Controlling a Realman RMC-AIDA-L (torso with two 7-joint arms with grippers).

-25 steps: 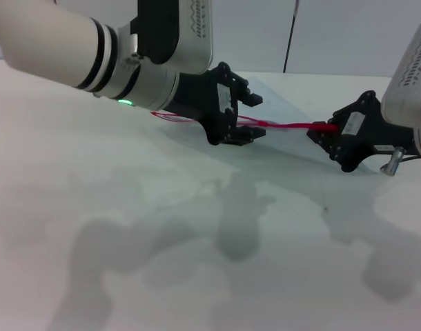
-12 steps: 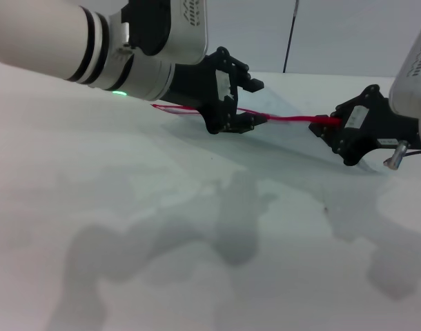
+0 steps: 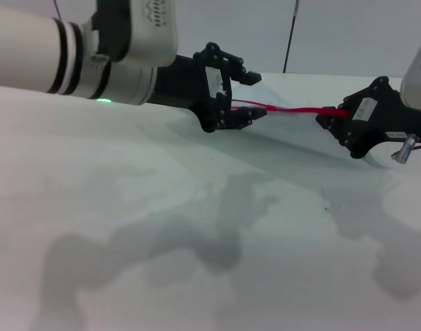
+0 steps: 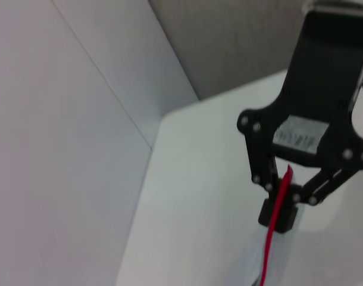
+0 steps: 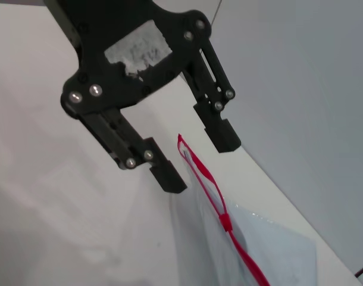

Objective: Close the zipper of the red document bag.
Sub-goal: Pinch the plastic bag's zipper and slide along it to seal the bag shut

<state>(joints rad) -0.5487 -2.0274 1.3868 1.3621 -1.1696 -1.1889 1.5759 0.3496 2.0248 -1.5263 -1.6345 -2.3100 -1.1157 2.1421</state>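
Observation:
The red document bag [image 3: 293, 134] is a translucent pale pouch held up over the far side of the table, and its red zipper [image 3: 293, 109] is stretched taut between the two grippers. My right gripper [image 3: 329, 117] is shut on the zipper's right end, and the left wrist view shows that gripper [image 4: 281, 205] pinching the red strip. My left gripper [image 3: 253, 96] stands open at the zipper's left end. In the right wrist view the left gripper [image 5: 198, 159] has the tip of the zipper [image 5: 196, 161] between its spread fingers [image 5: 166, 176]. A small slider [image 5: 226, 223] sits a short way along the strip.
The white table [image 3: 162, 227] carries only the arms' shadows in front. A pale wall with a dark vertical line [image 3: 290, 34] rises close behind the bag. The table's far edge runs just behind the grippers.
Both grippers have risen. The loose red loop that showed left of the left gripper is now hidden behind it.

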